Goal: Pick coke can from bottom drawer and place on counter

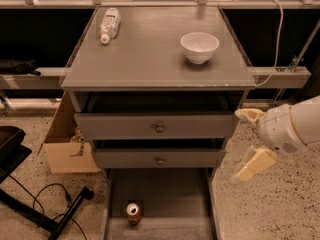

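Speckled terrazzo floor (270,209) surrounds the cabinet. Its grey counter (150,49) carries a white bowl (199,47) and a lying plastic bottle (109,25). The bottom drawer (170,194) is pulled out, with the coke can (133,213) upright front-left inside. The gripper (239,145) hangs right of the drawers, jaws spread, empty.
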